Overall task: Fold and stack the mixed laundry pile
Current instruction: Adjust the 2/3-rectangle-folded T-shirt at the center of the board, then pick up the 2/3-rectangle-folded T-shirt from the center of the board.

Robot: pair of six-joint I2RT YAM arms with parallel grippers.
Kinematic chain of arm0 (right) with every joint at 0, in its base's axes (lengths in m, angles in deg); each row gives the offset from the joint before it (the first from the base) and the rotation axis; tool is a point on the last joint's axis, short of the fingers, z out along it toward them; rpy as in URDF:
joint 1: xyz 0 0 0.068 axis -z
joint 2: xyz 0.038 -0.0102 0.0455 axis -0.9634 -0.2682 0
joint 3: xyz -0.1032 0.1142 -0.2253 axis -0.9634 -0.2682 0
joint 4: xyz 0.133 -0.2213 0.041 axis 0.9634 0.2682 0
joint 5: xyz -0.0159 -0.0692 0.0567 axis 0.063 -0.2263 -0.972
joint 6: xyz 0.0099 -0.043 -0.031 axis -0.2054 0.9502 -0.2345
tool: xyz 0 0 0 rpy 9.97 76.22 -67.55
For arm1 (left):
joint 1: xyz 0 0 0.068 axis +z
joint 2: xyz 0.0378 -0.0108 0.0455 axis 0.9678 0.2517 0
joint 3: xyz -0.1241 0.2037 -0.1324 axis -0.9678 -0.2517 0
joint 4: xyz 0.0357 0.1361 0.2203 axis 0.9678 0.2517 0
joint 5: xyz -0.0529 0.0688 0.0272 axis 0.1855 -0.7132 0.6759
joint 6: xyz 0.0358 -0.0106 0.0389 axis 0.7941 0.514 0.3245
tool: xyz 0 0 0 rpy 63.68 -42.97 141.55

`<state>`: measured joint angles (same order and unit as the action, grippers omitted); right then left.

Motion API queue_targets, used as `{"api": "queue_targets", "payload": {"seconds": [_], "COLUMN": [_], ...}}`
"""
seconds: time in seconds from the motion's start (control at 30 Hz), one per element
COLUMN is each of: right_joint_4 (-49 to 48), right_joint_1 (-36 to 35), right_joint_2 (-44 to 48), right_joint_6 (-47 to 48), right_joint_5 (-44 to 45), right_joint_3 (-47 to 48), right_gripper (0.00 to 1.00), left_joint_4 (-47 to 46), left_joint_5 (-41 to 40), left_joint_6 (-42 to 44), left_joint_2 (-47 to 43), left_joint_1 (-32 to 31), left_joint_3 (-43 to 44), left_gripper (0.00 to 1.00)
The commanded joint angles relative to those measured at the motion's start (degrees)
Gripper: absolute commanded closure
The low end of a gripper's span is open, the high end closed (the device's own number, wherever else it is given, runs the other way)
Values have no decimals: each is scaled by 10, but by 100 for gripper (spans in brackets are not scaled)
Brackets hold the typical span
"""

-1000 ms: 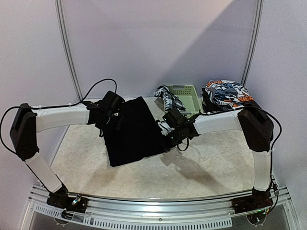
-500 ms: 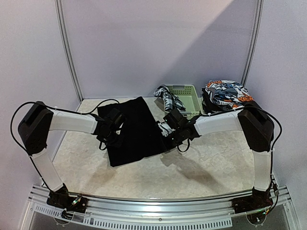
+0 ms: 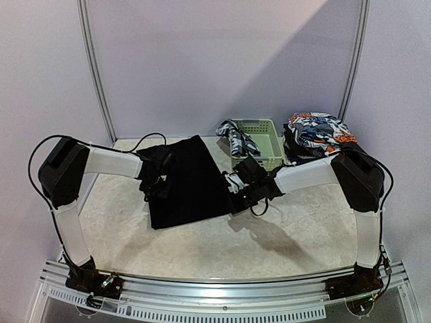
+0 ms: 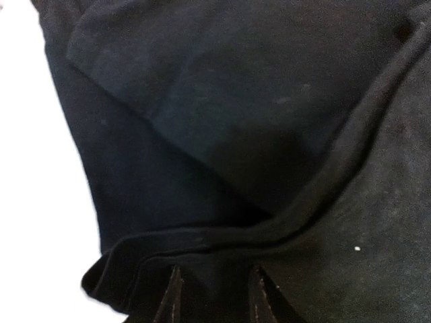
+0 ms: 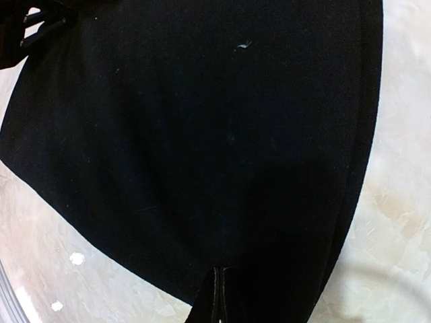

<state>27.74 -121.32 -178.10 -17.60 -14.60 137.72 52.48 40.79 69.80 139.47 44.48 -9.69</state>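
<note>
Cloth fills the left wrist view: the left pincer (image 4: 215,272) has its two fingers set apart with a doubled hem of the black cloth (image 3: 192,178) bunched at their tips, so it is not yet pinching that edge. On the far side of the same garment sits the right pincer (image 3: 237,196). Its wrist camera shows both fingers shut together against the black fabric. Between the two pincers the cloth lies mostly flat on the bench (image 3: 283,235), with a loose fold beside the left pincer.

Judging from this, the step in hand is folding this first garment. The next move probably calls for pinching and lifting that edge and carrying it across toward the right pincer, keeping the layers square and free of wrinkles.

Beyond the right pincer, a black-and-white patterned cloth (image 3: 232,138) hangs over the rim of the green basket (image 3: 266,145). Further off to that pincer's right, the printed pieces (image 3: 316,131) wait in a heap, not yet folded.
</note>
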Motion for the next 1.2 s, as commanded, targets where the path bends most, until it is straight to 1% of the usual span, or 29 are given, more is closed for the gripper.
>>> {"api": "queue_targets", "payload": {"seconds": [0.0, 0.03, 0.13, 0.17, 0.27, 0.4, 0.5, 0.67, 0.83, 0.97, 1.17], "right_joint_4": [54, 54, 57, 58, 71, 80, 81, 81, 82, 74, 72], "right_joint_1": [6, 6, 6, 6, 6, 6, 6, 6, 14, 24, 27], "right_joint_2": [-18, -19, -19, -19, -15, 5, 26, 39, 26, 12, -10], "right_joint_6": [-4, -3, -4, -4, -2, 2, 5, 7, 12, 12, 12], "right_joint_5": [21, 20, 15, 14, 11, 2, -12, -11, -3, -3, 1], "right_joint_3": [-27, -26, -21, -19, -5, 12, 25, 41, 46, 44, 32], "right_gripper": [96, 96, 96, 96, 96, 95, 94, 93, 93, 93, 94], "left_joint_4": [32, 34, 75, 87, 102, 125, 124, 111, 76, 50, 13], "left_joint_5": [-38, -44, -107, -115, -113, -102, -79, -8, 61, 74, 100], "left_joint_6": [-2, -6, -35, -44, -57, -76, -88, -113, -128, -139, -157], "left_joint_2": [-11, -14, -4, -4, -29, -87, -131, -186, -200, -187, -166], "left_joint_1": [10, 12, 16, 14, -10, -55, -84, -122, -147, -151, -161], "left_joint_3": [6, 4, 14, 15, 0, -25, -48, -88, -131, -159, -192], "left_gripper": [62, 60, 60, 59, 55, 45, 42, 45, 56, 64, 67]}}
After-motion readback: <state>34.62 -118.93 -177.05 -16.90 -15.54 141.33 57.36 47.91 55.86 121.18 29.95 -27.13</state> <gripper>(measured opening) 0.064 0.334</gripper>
